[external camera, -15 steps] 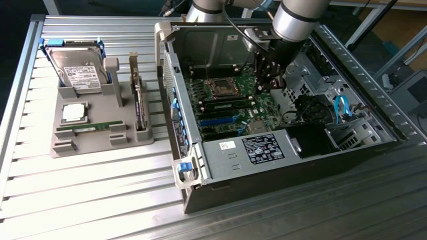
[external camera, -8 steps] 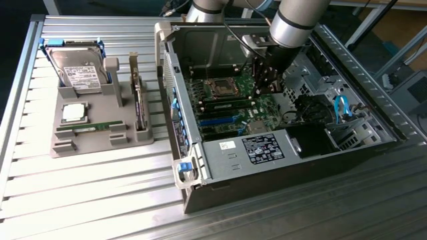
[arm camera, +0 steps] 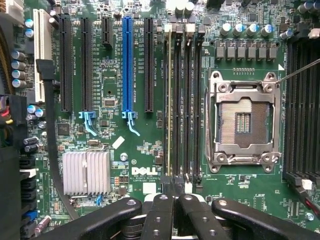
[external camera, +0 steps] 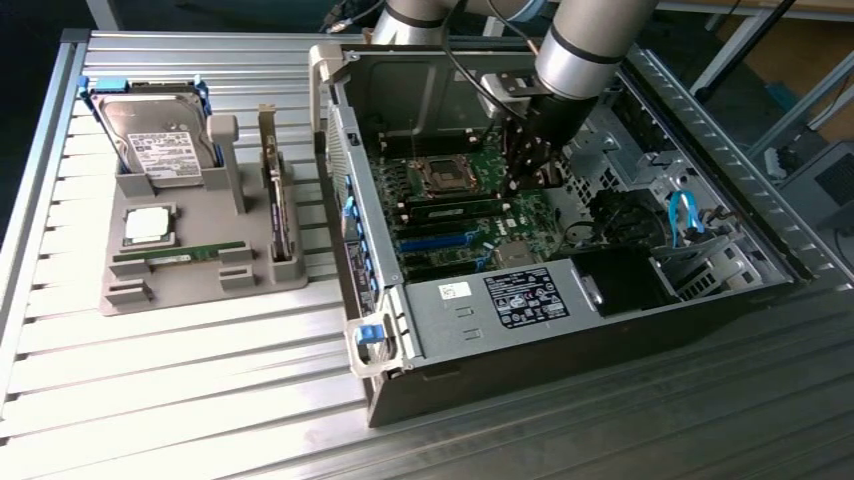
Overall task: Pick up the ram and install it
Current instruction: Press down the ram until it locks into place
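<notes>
Jaws of the gripper [arm camera: 174, 200] are pressed together, empty, above the motherboard's DIMM slots [arm camera: 182, 105]. The ram [external camera: 180, 255] stands in one of those slots: probably light, stiff, fragile; best pinched by its long edges.

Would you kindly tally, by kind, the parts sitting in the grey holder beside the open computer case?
boxy silver hard drive with a white label: 1
square silver processor chip: 1
long thin green ram stick: 1
narrow circuit card standing on edge: 1
Total: 4
</notes>
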Controlling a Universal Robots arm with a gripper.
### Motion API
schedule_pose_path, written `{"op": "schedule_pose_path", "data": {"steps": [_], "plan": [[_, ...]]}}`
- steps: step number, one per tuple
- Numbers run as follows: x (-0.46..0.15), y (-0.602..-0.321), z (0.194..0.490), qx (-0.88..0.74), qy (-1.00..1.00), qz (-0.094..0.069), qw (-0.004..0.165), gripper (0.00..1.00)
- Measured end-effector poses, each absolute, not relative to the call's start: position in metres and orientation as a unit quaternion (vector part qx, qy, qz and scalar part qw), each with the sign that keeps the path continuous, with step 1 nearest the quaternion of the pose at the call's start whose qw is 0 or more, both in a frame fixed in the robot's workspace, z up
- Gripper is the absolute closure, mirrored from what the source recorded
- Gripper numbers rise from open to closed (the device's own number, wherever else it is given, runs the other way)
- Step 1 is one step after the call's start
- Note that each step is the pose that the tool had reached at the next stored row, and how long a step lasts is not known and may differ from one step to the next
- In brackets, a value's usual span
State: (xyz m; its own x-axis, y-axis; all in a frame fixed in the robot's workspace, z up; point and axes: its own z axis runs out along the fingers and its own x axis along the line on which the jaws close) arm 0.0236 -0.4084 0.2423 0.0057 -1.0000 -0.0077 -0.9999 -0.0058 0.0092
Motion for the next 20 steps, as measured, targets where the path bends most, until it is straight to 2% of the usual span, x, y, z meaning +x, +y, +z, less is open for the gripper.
{"op": "schedule_pose_path", "data": {"steps": [20], "plan": [[0.024, -0.408, 0.232, 0.709, -0.705, -0.006, 0.001, 0.90]]}}
